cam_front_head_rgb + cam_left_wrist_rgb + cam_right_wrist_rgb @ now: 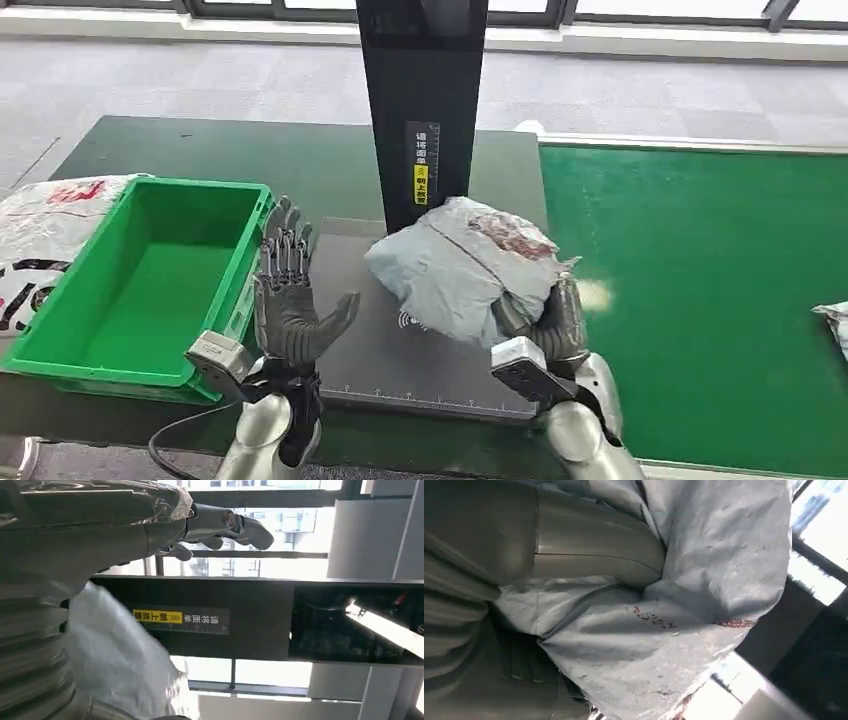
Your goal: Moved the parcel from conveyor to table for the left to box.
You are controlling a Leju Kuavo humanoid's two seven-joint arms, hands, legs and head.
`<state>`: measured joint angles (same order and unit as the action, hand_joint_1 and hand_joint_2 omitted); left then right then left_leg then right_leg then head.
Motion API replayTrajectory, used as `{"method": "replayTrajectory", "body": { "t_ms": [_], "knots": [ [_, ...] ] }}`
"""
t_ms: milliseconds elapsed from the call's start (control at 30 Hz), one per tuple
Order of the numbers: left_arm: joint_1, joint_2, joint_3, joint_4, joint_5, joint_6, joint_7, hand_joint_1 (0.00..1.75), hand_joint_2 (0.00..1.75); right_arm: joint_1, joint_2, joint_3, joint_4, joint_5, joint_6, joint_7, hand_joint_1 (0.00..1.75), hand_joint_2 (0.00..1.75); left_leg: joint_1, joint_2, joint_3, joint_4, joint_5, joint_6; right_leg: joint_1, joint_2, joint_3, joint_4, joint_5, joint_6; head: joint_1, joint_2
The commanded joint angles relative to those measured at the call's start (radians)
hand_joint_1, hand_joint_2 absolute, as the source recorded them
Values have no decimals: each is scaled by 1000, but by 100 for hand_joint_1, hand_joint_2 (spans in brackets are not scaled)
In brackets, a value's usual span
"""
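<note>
Hands: two — the left hand (290, 300) up with fingers spread and nothing in it, the right hand (548, 322) gripping under a parcel.
Grey parcels: two — one parcel (465, 265) in the right hand over the plate, a second parcel (835, 325) peeking in at the far right edge of the belt.
Green bins: one, the bin (60, 345) on the left.
White printed bags: one, the bag (45, 225) beside the bin.
Black posts: one, the post (420, 80).
Grey plates: one, the plate (380, 360).
Green belts: one, the belt (700, 300).
</note>
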<state>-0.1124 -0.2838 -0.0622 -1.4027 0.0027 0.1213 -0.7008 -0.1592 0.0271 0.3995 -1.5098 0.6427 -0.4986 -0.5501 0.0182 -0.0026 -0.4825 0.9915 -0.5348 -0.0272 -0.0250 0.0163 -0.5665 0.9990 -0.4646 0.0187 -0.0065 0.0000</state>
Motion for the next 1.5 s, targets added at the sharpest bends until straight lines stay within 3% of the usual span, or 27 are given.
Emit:
{"method": "replayTrajectory", "body": {
  "t_ms": [33,167,300,400,433,533,1033,1067,1200,1233,1367,1500],
  "knots": [
    [-48,-17,-2,85,3,0,3,0,175,-131,36,178,168,-26,8,7,175,175,0,-1,1,-1,1,0,1,-2,1,-1,1,-2,0,0],
    [-48,-17,-2,85,3,0,3,0,175,-131,36,178,168,-26,8,7,175,175,0,-1,1,-2,2,1,1,-2,1,-1,1,-2,0,0],
    [-56,-17,-11,102,9,3,3,0,175,-184,43,180,288,-139,92,23,175,175,0,-1,0,-1,2,1,0,-2,1,-1,2,-2,0,0],
    [-58,-22,-21,119,5,7,3,0,175,-303,102,132,592,-175,115,85,175,175,0,-1,0,-1,2,1,0,-1,1,-1,1,-1,0,0],
    [-64,-19,-30,129,9,14,3,0,175,-362,133,89,763,-208,111,40,175,175,0,1,1,-2,3,1,1,0,1,-2,3,-2,0,0],
    [-80,-15,-38,147,11,19,3,0,175,-403,149,40,935,-235,113,-6,175,175,0,1,1,-2,3,1,1,0,2,-2,3,-2,0,0],
    [-81,-15,-38,149,12,20,3,0,175,-397,151,36,946,-237,108,-18,175,175,0,-3,0,-1,3,0,1,-3,1,0,2,-2,0,0],
    [-75,6,-36,141,7,10,3,0,175,-205,85,8,764,-97,111,69,0,175,0,-6,1,-2,4,1,1,-7,3,-3,2,-2,0,0],
    [-64,8,-38,121,-3,9,3,0,175,-97,62,-1,575,-28,180,132,0,175,0,-6,1,-2,3,1,1,-7,2,-3,1,-2,0,0],
    [-60,9,-38,119,-9,6,3,0,0,-46,54,-7,482,-11,217,157,0,175,1,-8,1,-3,3,0,2,-8,3,-3,0,-2,0,0],
    [-73,20,-50,140,-41,2,3,0,0,152,14,-21,134,32,353,168,0,175,1,-8,3,-4,3,1,2,-9,5,-4,0,-3,0,0],
    [-86,30,-53,164,-46,-11,3,0,0,278,-14,-28,-26,44,392,143,0,175,0,-12,2,-2,2,1,1,-13,4,-3,-1,-2,0,0]
  ]
}}
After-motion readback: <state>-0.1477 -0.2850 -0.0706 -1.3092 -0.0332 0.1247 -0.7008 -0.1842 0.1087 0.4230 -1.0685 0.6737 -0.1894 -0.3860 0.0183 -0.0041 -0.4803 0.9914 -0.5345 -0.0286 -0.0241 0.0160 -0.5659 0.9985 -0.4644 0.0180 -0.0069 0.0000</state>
